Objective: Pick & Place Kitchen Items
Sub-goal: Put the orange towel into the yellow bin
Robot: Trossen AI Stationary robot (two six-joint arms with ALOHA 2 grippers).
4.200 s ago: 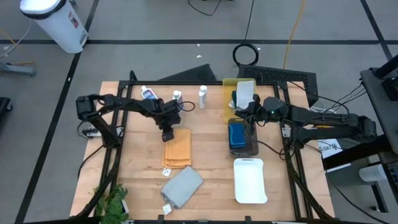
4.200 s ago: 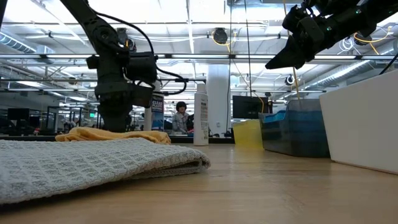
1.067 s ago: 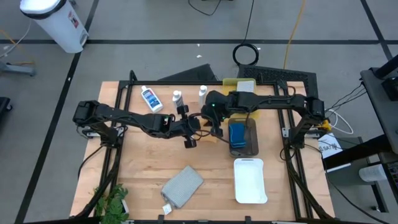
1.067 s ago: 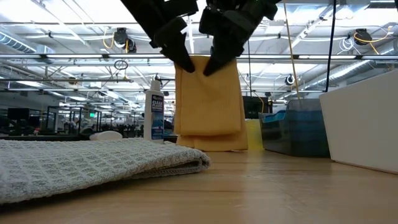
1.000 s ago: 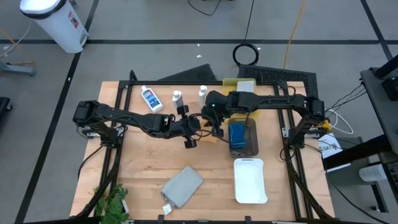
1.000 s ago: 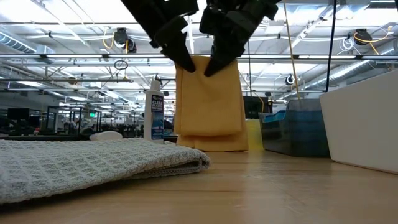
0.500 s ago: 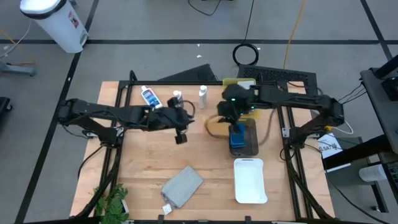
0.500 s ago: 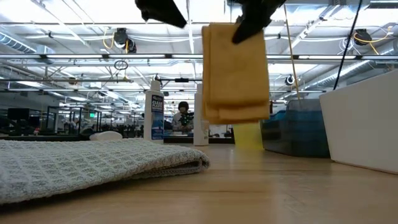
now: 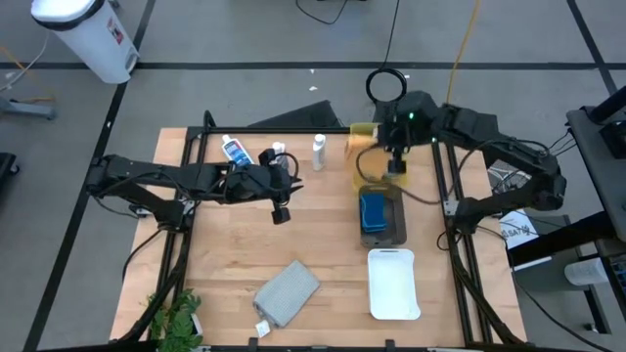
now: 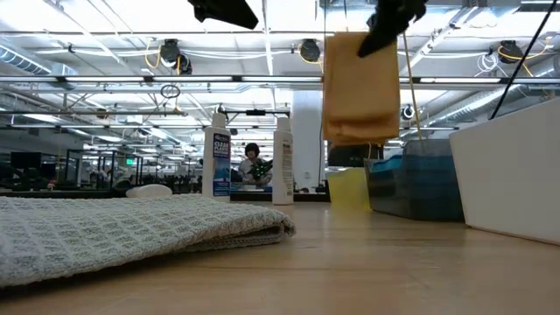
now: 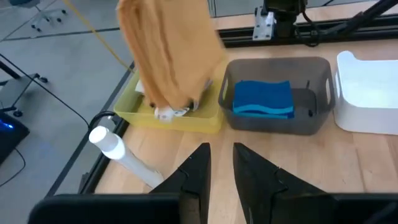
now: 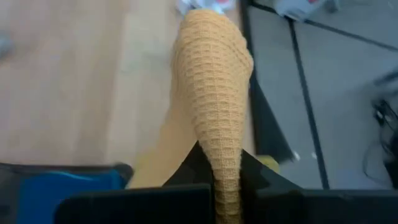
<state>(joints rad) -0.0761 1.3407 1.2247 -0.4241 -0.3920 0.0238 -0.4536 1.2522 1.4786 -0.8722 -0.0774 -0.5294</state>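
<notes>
My right gripper (image 10: 385, 31) is shut on the orange folded towel (image 10: 360, 87), which hangs high over the yellow tray (image 11: 180, 115) at the table's far right. The towel also shows in the left wrist view (image 11: 168, 50). My left gripper (image 9: 280, 207) is open and empty above the middle of the table, near the bottles. A grey folded towel (image 9: 287, 291) lies flat near the front edge. Blue sponges (image 11: 262, 98) lie in the dark grey tray (image 11: 311, 121). One white bottle (image 9: 235, 152) lies on its side and two bottles (image 9: 278, 152) (image 9: 318, 152) stand upright. My right gripper pinches the orange towel's top edge (image 12: 222, 163) between its two fingers, on several folded layers. The fingers come from above, slanting down. The towel hangs straight below them, lifted clear of the table, its lower end (image 11: 171, 99) just above the yellow tray.
A white tray (image 9: 393, 284) stands at the front right, next to the dark grey tray (image 9: 391, 233). Black frame rails run along the table's left and right sides. Bare wood lies between the grey towel and the bottles. A person shows far off in the room (image 10: 255, 162).
My left gripper has let go of the orange towel and risen high above the table. My right gripper has carried the towel up and toward the far right, from the table's middle to above the yellow tray. The towel, its lower end formerly on the table, now hangs clear.
</notes>
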